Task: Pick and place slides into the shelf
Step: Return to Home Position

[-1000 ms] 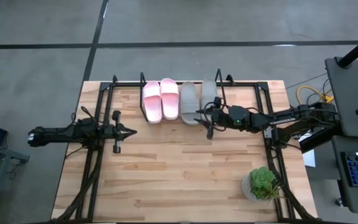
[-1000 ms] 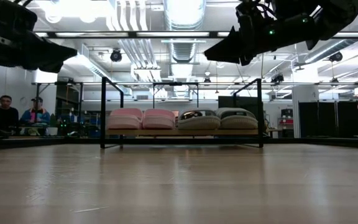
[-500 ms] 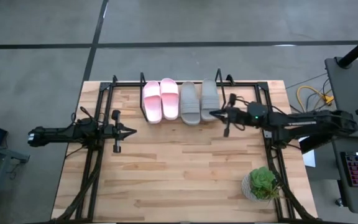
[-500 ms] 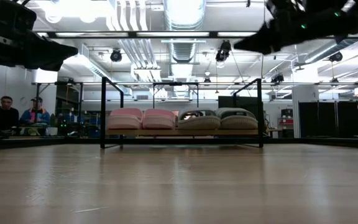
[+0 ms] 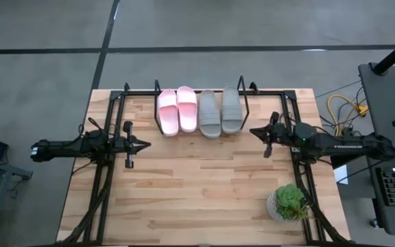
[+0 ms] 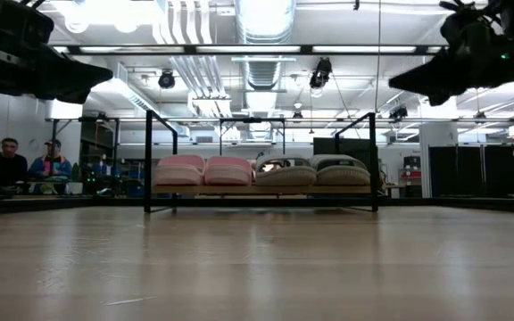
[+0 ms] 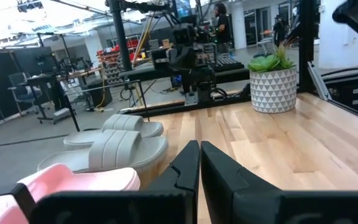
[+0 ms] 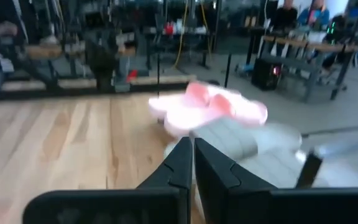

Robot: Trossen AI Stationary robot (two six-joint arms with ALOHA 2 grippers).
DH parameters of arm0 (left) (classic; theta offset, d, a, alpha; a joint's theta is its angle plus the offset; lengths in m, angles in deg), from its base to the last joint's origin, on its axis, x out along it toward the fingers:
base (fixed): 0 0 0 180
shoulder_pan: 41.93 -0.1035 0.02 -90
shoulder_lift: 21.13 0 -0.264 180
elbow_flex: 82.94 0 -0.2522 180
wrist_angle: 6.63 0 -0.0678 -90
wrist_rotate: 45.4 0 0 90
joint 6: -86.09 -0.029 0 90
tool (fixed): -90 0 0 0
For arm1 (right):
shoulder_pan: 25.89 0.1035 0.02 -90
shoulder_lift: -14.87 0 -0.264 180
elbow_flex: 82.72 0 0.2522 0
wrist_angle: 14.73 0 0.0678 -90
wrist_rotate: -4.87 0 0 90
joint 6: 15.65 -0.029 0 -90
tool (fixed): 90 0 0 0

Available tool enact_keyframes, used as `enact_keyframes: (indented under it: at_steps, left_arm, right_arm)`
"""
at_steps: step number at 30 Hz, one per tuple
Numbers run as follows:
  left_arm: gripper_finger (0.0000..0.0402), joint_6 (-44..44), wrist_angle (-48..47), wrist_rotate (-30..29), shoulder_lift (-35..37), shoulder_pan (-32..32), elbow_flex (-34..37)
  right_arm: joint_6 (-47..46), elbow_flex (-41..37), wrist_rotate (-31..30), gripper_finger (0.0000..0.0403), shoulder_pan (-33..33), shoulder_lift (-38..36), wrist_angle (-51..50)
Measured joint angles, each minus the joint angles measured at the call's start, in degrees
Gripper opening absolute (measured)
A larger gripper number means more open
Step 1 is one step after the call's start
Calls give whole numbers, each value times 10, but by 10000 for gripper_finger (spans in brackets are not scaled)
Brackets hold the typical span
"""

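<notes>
**Q:** How far along is the task?

**A:** Reading left to right along the shelf (image 5: pixel 243 96): two pink slides (image 5: pixel 177 110), then two grey slides (image 5: pixel 221 112), all four side by side. None lies on the table (image 5: pixel 197 185), so placing appears complete. Probably only parking the arms is left.

**Q:** Where do the slides lie relative to the jaws?

**A:** The left gripper (image 5: pixel 145 144) hovers over the table's left side, well apart from the pink slides, with its fingers pressed together on nothing. The right gripper (image 5: pixel 252 130) hangs just right of the shelf, near the grey slides but not touching. Its fingers likewise meet, empty.
</notes>
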Motion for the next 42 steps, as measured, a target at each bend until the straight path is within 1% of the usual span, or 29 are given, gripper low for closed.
enact_keyframes:
  at_steps: [2,4,8,13,16,19,21,28,31,42]
  left_arm:
    - [0,2,1,-4,0,0,0]
    - [0,3,0,-6,0,0,0]
    - [0,3,0,-6,0,0,0]
    - [0,4,-1,-6,0,0,0]
    - [0,19,-5,-7,0,0,0]
    - [0,48,-17,-7,0,0,0]
    - [0,65,-21,-6,0,0,0]
    - [0,134,-25,2,-6,0,0]
    - [0,136,-25,18,-9,0,1]
    - [0,123,-21,22,-15,0,4]
  right_arm:
    - [-1,-1,-14,8,15,-24,-44]
    - [9,-2,-22,8,30,-51,-65]
    - [27,-8,-22,8,55,-114,-79]
    - [9,-50,-22,8,67,-185,-104]
    - [1,-69,-17,8,67,-221,-104]
    - [-9,-71,15,8,67,-245,-125]
    - [-17,-71,23,8,67,-245,-128]
    - [-16,-70,24,8,67,-240,-137]
    - [-16,-70,26,8,67,-240,-137]
    - [-16,-70,26,8,67,-231,-139]
